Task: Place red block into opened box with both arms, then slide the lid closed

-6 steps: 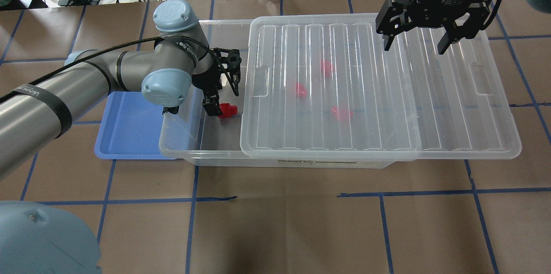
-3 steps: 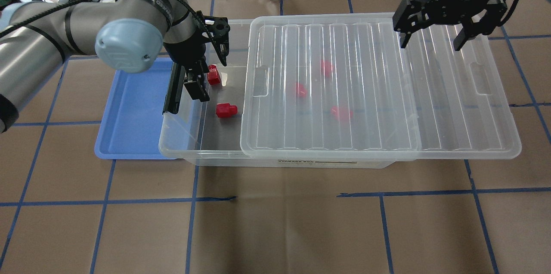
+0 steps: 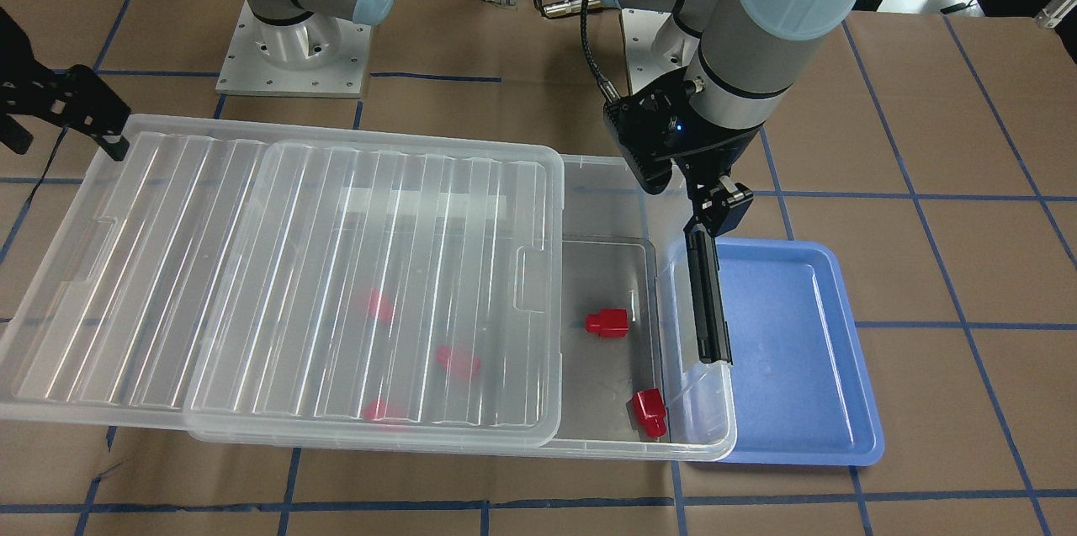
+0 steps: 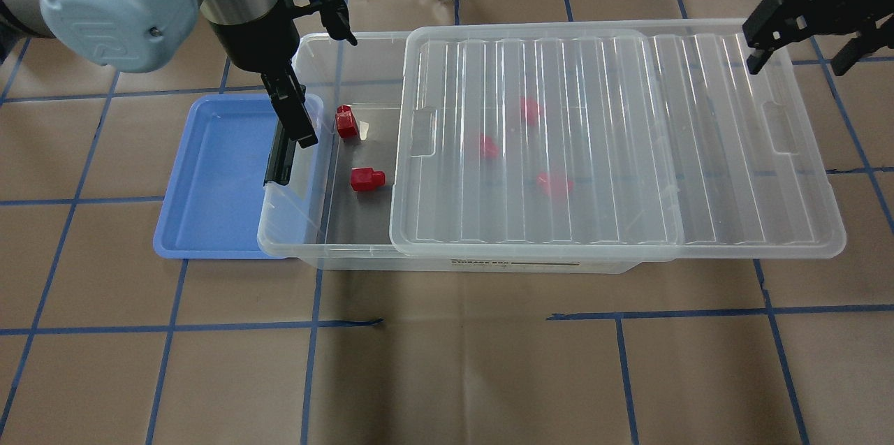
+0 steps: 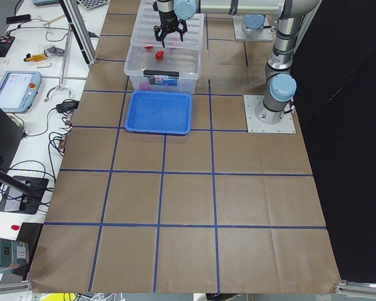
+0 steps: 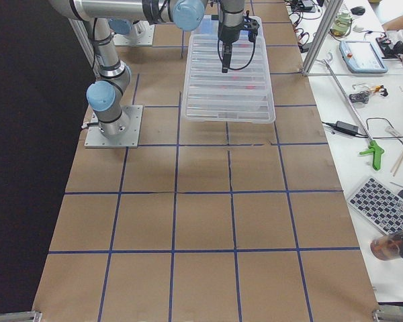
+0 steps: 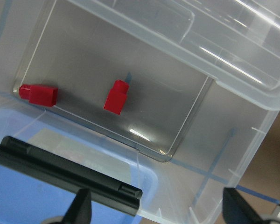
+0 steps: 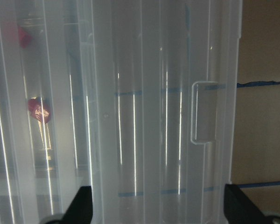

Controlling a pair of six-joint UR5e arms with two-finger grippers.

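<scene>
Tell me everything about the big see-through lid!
The lid is a big, cloudy-clear plastic sheet with long straight ribs, rounded corners and a little rectangular dent at each short end. It lies flat on top of the box, shifted toward the robot's right, so it overhangs that end and leaves the box's left end uncovered. Three red blocks show blurry through it.

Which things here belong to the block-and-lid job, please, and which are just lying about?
Job: red blocks, two uncovered and three under the lid; box; left gripper and right gripper, both open.

Lying about: blue tray; teach pendant; green-handled tool.
</scene>
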